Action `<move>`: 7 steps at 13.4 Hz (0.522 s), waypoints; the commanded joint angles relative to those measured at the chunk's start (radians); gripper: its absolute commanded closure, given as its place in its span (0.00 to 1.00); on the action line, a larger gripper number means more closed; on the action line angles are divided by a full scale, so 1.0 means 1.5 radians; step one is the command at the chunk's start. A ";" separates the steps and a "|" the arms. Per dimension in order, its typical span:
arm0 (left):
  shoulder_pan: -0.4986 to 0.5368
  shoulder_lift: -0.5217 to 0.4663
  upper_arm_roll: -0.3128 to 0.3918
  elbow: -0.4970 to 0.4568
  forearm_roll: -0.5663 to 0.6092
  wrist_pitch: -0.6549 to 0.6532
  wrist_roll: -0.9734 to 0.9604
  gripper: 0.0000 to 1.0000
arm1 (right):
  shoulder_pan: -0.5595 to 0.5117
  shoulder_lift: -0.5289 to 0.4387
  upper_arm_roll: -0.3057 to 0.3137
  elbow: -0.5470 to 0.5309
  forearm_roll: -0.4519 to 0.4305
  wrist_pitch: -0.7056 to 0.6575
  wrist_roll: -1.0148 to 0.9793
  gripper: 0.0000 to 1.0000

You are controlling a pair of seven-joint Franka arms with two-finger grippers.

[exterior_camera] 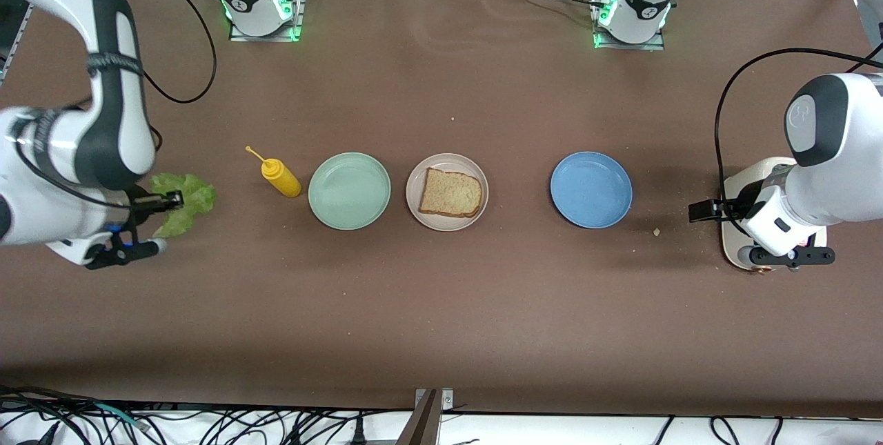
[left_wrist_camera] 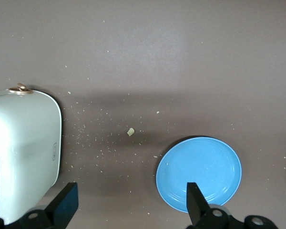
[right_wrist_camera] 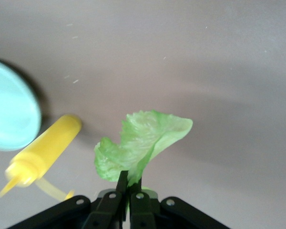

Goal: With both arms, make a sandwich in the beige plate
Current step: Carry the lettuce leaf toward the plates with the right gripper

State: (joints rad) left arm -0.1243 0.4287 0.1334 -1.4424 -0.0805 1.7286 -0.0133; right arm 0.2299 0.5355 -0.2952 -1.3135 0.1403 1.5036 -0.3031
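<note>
The beige plate (exterior_camera: pixel 414 207) sits mid-table with one bread slice (exterior_camera: pixel 450 193) lying flat in it. Beside it toward the right arm's end is the green plate (exterior_camera: pixel 349 190), then a yellow bottle (exterior_camera: pixel 281 177) lying on its side. The lettuce (exterior_camera: pixel 185 202) is at the right arm's end of the table, clenched at its edge by the right gripper (exterior_camera: pixel 165 205); in the right wrist view the leaf (right_wrist_camera: pixel 140 143) sticks out from the tight-shut fingers (right_wrist_camera: pixel 121 183) above the table, with the bottle (right_wrist_camera: pixel 40 152) near it. Toward the left arm's end lies the blue plate (exterior_camera: pixel 591 190), apart from the beige one. The left gripper (exterior_camera: pixel 703 210) hangs released, its fingers (left_wrist_camera: pixel 64 202) wide apart, over the table between the blue plate (left_wrist_camera: pixel 199 172) and the white toaster (left_wrist_camera: pixel 24 152). Crumbs (left_wrist_camera: pixel 130 131) dot the table there.
</note>
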 commanded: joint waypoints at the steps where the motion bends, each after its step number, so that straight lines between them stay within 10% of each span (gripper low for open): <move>1: 0.000 -0.006 -0.002 0.003 0.023 -0.009 -0.004 0.00 | 0.009 -0.053 0.006 0.036 0.006 -0.088 0.025 1.00; 7: 0.000 -0.007 -0.002 0.002 0.023 -0.010 -0.003 0.00 | 0.118 -0.075 0.007 0.034 0.137 -0.066 0.255 1.00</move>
State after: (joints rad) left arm -0.1243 0.4287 0.1335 -1.4423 -0.0805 1.7285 -0.0133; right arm 0.3125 0.4061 -0.2786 -1.2591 0.3216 1.3780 -0.0328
